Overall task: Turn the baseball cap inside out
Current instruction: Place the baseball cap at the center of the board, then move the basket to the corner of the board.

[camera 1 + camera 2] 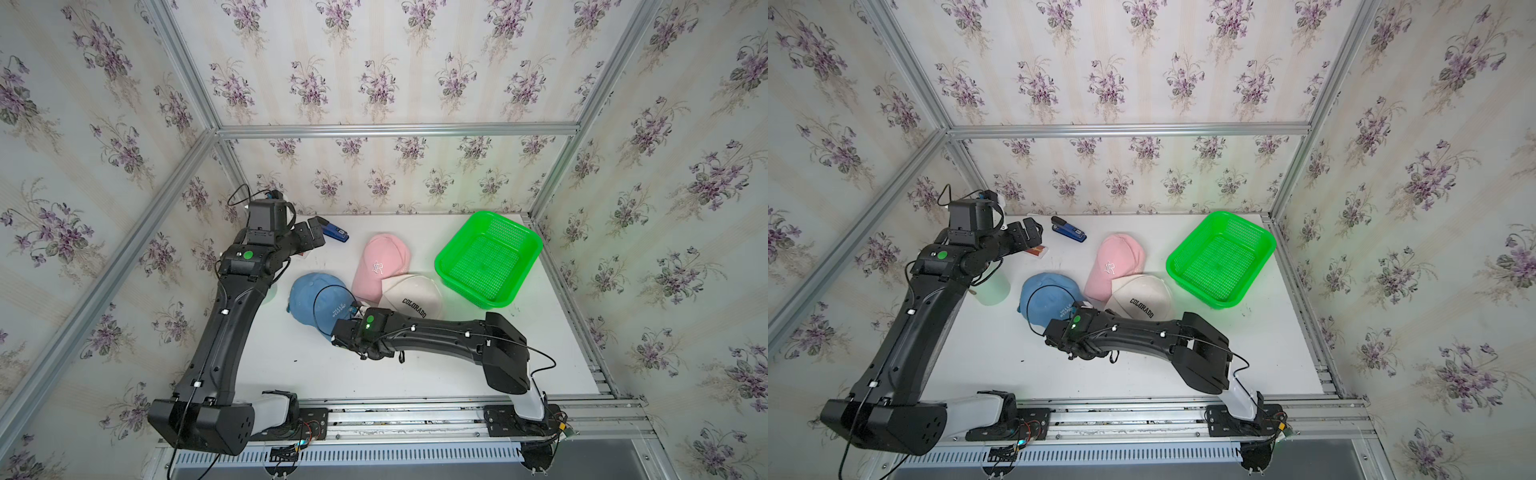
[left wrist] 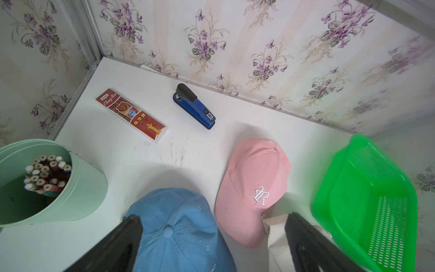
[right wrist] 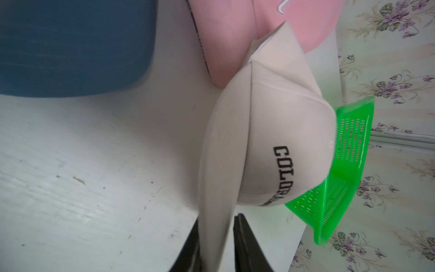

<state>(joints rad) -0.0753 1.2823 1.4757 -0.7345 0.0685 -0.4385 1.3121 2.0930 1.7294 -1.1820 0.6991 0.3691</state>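
Left gripper [image 2: 213,216]: jaws fully spread, empty, at 10 o'clock on the table [image 1: 291,365]. Cream cap [image 1: 411,293]: table centre, crown up, not yet inverted, with the blue cap [image 1: 316,297] at its 9 o'clock. Right gripper [image 3: 216,226]: jaws narrowly parted astride the brim at the cap's 7 o'clock, with clearance on one side. Step in hand, as judged: securing the brim. Next: clamp the brim, then push the crown through.

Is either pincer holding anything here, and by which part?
The brim of the cream COLORADO cap sits between the fingers of the right pincer, close on both sides; whether they clamp it cannot be told. The left pincer is open and holds nothing.
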